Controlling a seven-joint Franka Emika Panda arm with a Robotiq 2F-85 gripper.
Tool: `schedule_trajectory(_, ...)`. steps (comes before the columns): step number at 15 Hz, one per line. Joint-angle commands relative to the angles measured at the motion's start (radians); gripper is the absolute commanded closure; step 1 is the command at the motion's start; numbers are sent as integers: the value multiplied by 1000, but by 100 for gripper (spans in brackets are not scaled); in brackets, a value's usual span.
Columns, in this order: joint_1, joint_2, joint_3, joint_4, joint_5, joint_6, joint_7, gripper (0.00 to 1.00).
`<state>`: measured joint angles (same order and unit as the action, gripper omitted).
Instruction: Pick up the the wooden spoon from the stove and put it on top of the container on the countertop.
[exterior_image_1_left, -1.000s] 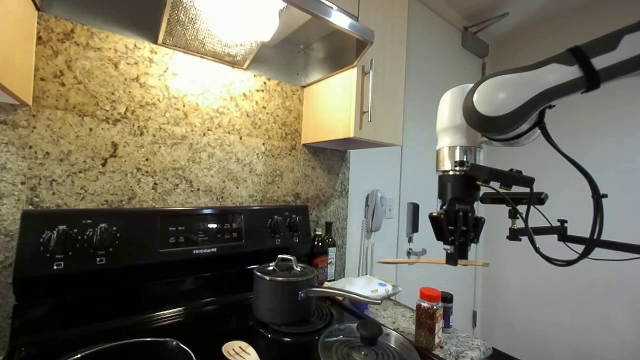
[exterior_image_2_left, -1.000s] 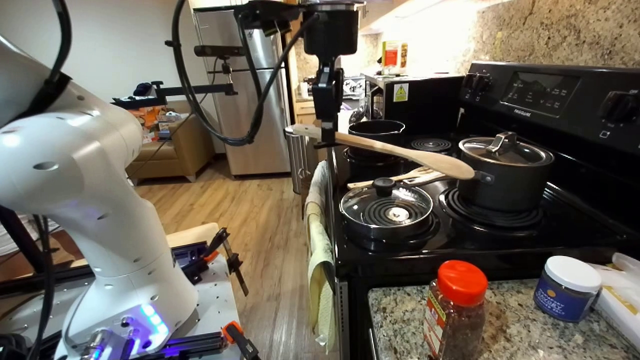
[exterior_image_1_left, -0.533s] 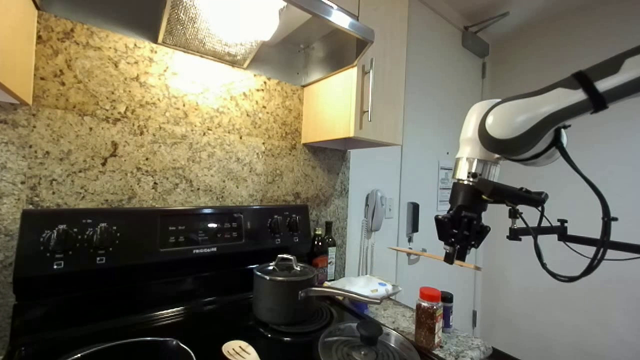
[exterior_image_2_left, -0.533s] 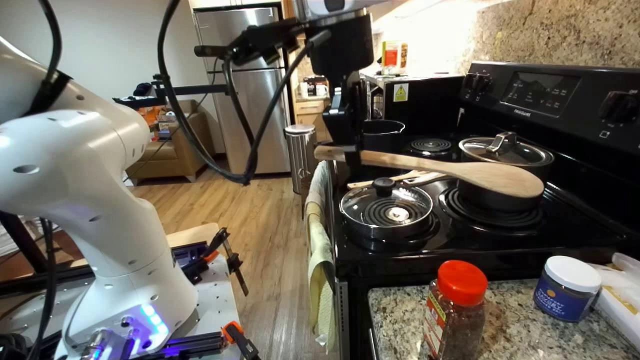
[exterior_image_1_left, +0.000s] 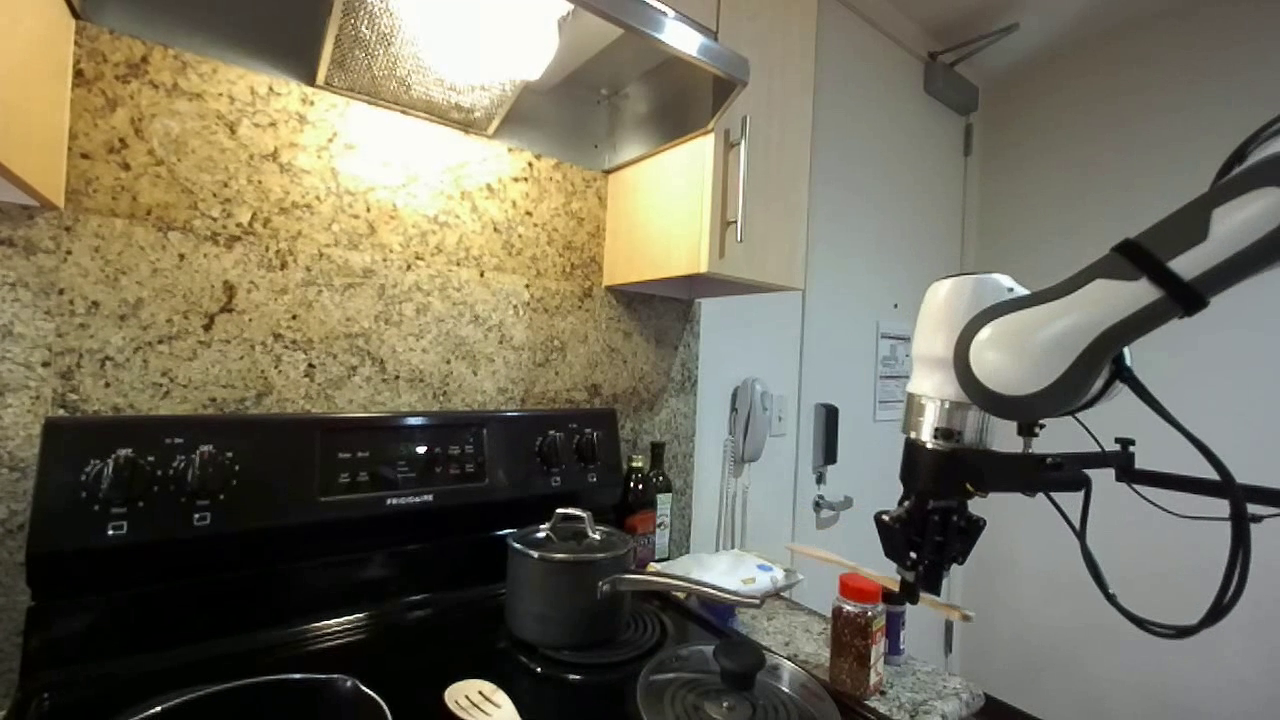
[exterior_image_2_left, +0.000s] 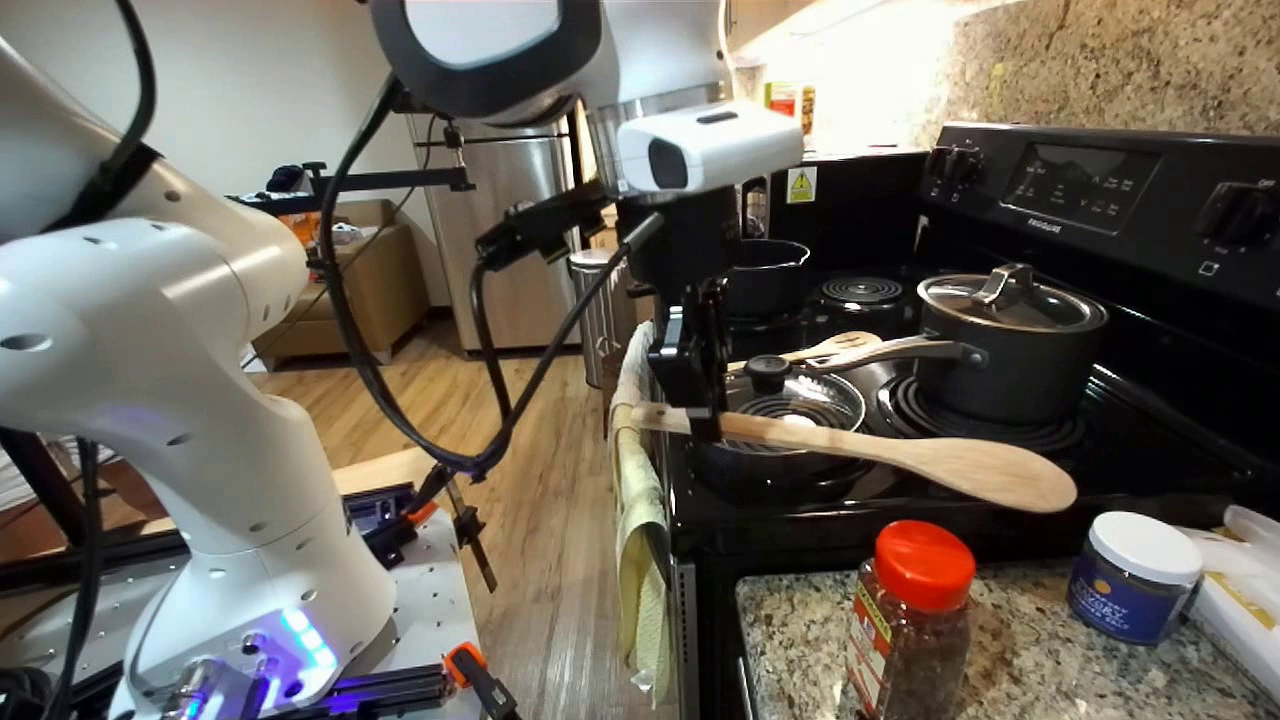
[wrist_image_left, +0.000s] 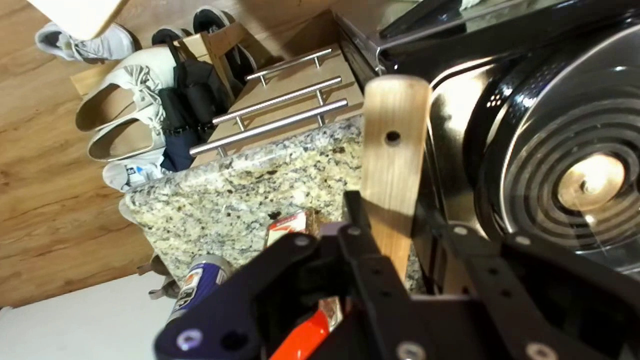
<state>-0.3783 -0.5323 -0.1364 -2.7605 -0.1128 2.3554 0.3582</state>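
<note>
Wooden spoon (exterior_image_2_left: 900, 452) has come lower — clamped between the fingers (exterior_image_2_left: 706, 427)

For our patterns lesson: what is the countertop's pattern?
The countertop is speckled cream, grey and black, clearest in the wrist view.

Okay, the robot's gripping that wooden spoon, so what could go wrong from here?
The gripper holds the wooden spoon near its handle end, so the long overhanging head could twist on contact. If the red-capped jar is the target, its cap is far shorter than the spoon, which may tip off once released. If lowered, the gripper could also knock that jar, partly hidden behind it in the wrist view.
</note>
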Motion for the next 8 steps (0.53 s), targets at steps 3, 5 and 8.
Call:
schedule_trajectory(3,31,10,-14,1,56,-4,-39,73)
schedule_trajectory(5,27,4,-21,0,57,-2,-43,88)
schedule_trajectory(8,-2,-1,-24,-3,40,0,-31,88)
